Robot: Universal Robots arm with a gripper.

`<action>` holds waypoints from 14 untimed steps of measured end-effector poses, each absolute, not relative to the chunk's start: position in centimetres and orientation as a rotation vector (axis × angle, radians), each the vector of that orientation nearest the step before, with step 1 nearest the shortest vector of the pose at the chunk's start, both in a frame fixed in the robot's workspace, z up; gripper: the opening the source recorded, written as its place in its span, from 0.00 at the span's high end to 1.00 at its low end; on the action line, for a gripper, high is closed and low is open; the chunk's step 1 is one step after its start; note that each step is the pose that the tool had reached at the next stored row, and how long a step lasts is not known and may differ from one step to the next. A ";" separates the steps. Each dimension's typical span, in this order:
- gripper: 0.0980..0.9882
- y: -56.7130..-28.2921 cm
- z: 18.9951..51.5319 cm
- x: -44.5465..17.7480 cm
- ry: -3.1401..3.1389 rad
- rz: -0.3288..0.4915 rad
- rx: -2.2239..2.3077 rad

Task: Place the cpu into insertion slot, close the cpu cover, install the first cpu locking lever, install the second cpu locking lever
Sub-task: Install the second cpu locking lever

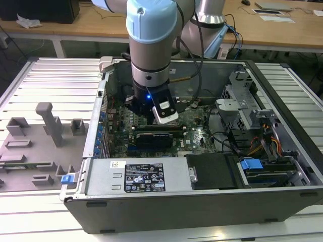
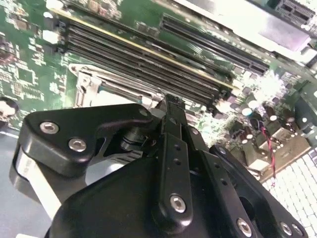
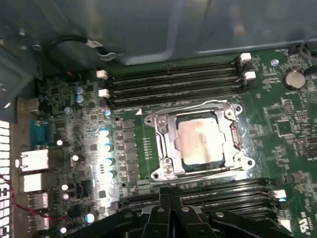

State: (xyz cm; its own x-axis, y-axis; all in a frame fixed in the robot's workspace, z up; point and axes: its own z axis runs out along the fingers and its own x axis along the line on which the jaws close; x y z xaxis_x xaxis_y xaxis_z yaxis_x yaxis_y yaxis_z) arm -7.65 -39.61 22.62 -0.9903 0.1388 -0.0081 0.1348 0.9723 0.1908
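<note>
We see the pale blue and silver jointed arm (image 1: 151,40) come down near vertically from twelve o'clock in the exterior view, its black wrist section (image 1: 148,98) lit by a small blue light. In the second wrist view, the black metal claw (image 2: 172,103) points away from the camera, its linkage plates and screws at six o'clock, and its slim fingers (image 2: 173,111) pressed together at the tip.
</note>
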 end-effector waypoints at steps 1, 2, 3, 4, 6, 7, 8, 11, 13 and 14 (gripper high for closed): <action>0.99 -39.6 22.6 -7.3 3.099 0.296 0.216; 0.99 -39.6 22.6 -6.9 3.099 0.295 0.216; 0.99 -39.6 22.6 -6.2 3.099 0.295 0.216; 0.99 -39.6 22.6 -5.3 3.099 0.294 0.216; 0.99 -39.3 22.6 -4.2 3.099 0.288 0.217; 0.99 -39.0 22.6 -4.1 3.099 0.281 0.216; 0.99 -38.7 22.6 -4.1 3.100 0.271 0.216; 0.99 -36.7 22.6 -4.0 3.101 0.221 0.215; 0.99 -35.5 22.6 -4.0 3.102 0.203 0.212; 0.99 -35.2 22.6 -4.0 3.103 0.202 0.204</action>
State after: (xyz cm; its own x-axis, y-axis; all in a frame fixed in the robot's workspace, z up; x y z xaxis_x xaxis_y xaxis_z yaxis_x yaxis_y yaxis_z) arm -4.03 -35.24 22.62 -0.9911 0.1319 -0.0166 0.1287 0.9830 0.1308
